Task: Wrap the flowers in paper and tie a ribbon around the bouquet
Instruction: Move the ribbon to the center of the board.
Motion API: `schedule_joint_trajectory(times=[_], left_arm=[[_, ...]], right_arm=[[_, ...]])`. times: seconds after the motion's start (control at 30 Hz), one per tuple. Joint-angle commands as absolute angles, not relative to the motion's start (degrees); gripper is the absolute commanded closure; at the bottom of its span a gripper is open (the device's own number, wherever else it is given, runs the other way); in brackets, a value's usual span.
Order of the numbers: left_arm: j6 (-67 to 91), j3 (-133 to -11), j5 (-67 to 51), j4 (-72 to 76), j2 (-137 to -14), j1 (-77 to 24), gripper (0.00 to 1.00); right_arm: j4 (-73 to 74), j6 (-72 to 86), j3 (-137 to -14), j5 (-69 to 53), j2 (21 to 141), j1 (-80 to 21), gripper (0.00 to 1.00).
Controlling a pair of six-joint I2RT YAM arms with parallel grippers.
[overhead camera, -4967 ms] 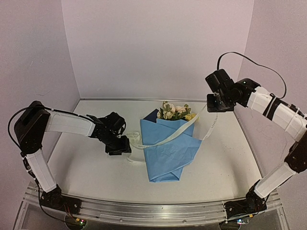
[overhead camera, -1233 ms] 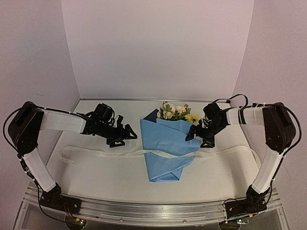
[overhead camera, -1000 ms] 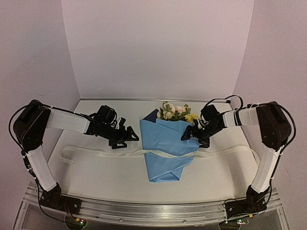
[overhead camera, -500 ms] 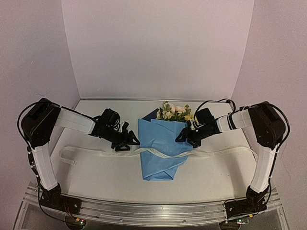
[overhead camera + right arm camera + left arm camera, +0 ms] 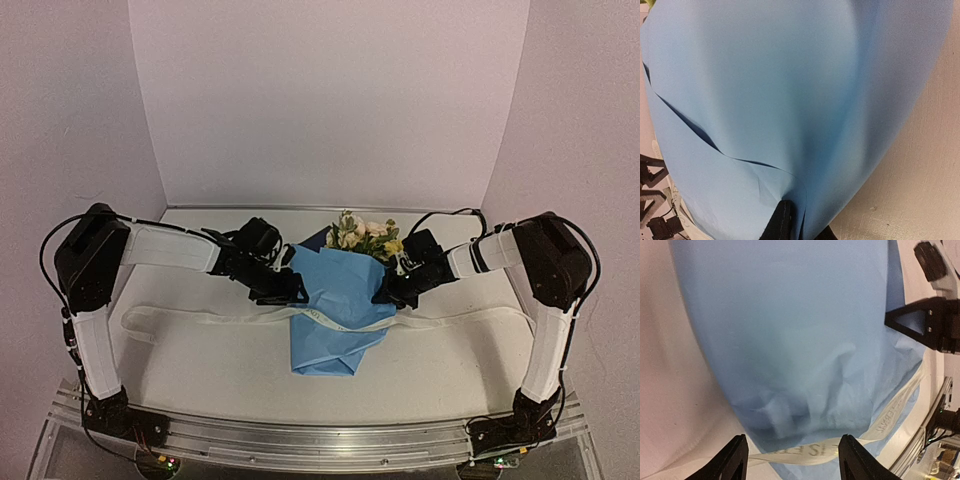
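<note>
The flowers (image 5: 362, 234) poke out of the top of the blue paper (image 5: 335, 315), which lies folded round them as a cone at the table's middle. The off-white ribbon (image 5: 200, 318) lies flat across the table and over the paper's lower part. My left gripper (image 5: 293, 291) is at the paper's left edge, open. In its wrist view the fingertips (image 5: 736, 460) straddle the paper (image 5: 790, 330) and the printed ribbon (image 5: 815, 452). My right gripper (image 5: 385, 293) is at the paper's right edge. It (image 5: 802, 230) is shut on a fold of the paper (image 5: 790, 90).
The ribbon's loose ends trail far to the left (image 5: 135, 322) and right (image 5: 520, 315) on the white table (image 5: 200, 370). An aluminium rail (image 5: 320, 440) runs along the near edge. Walls close in at the back and sides. The right gripper's finger (image 5: 920, 325) shows in the left wrist view.
Both grippers moved inward onto the paper's two edges. The right jaws closed on the paper, the left jaws narrowed. The paper cone got pushed narrower and slightly left.
</note>
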State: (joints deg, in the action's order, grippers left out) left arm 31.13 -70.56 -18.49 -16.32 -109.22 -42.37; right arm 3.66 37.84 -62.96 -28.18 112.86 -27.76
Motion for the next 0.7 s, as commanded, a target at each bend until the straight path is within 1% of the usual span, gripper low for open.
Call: schedule_joint_trajectory(times=[0.0, 0.1, 0.23, 0.37, 0.47, 0.6, 0.67], left_arm=[[25.2, -79.0, -7.3, -27.7, -106.2, -49.2, 0.35], [22.6, -83.1, -2.2, -32.3, -108.4, -53.2, 0.35], [20.4, -88.5, -1.3, -36.1, -113.1, -56.0, 0.35], [20.0, -92.2, -0.6, -39.1, -116.4, -57.3, 0.3], [19.6, -94.0, 3.8, -41.5, -118.5, -57.9, 0.29], [19.1, -95.2, 6.4, -42.9, -120.3, -58.4, 0.29], [19.0, -95.3, 6.1, -42.6, -120.4, -58.8, 0.32]], right_arm=[[3.2, 37.4, -62.8, -25.3, 111.6, -28.6, 0.91], [3.6, 37.2, -63.3, -25.4, 111.8, -28.6, 0.92], [4.2, 37.1, -63.7, -25.3, 111.7, -28.7, 0.92], [4.8, 36.8, -63.7, -24.9, 111.0, -28.9, 0.92], [5.1, 36.7, -63.9, -24.5, 110.8, -28.9, 0.92], [5.4, 36.6, -64.5, -24.6, 111.0, -28.9, 0.93], [5.4, 36.7, -64.7, -24.5, 111.1, -28.9, 0.93]])
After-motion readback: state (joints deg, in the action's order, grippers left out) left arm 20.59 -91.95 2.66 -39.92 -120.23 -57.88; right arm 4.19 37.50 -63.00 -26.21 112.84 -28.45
